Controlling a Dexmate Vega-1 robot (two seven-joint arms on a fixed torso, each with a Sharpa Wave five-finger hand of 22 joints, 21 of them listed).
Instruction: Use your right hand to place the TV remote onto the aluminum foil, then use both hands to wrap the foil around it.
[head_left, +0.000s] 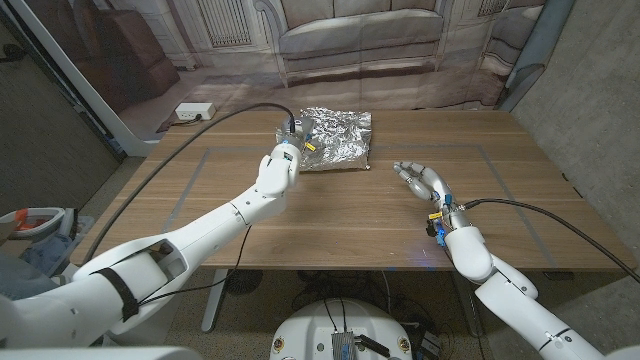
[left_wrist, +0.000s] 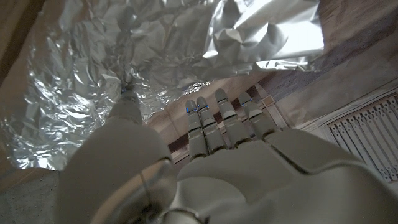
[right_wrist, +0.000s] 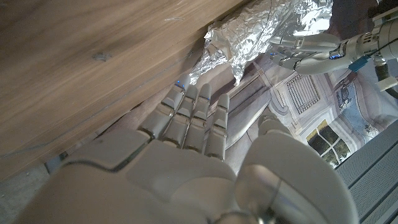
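Observation:
The aluminum foil (head_left: 338, 140) lies at the table's far middle, folded over into a crumpled, shiny packet; what is inside it is hidden. My left hand (head_left: 290, 145) is at the packet's left edge. In the left wrist view its thumb tip touches the foil (left_wrist: 81, 81) while the fingers (left_wrist: 217, 118) reach out straight beside a raised flap. The right wrist view shows the foil (right_wrist: 261, 37) with the left hand (right_wrist: 308, 51) against it. My right hand (head_left: 422, 182) is over the table to the right of the packet, well apart from it, fingers spread and holding nothing (right_wrist: 180, 143).
The wooden table (head_left: 340, 220) has bare surface in front of the foil and between my arms. A black cable (head_left: 240, 112) runs along my left arm from the near left, past a white power strip (head_left: 194, 112) at the table's far left corner.

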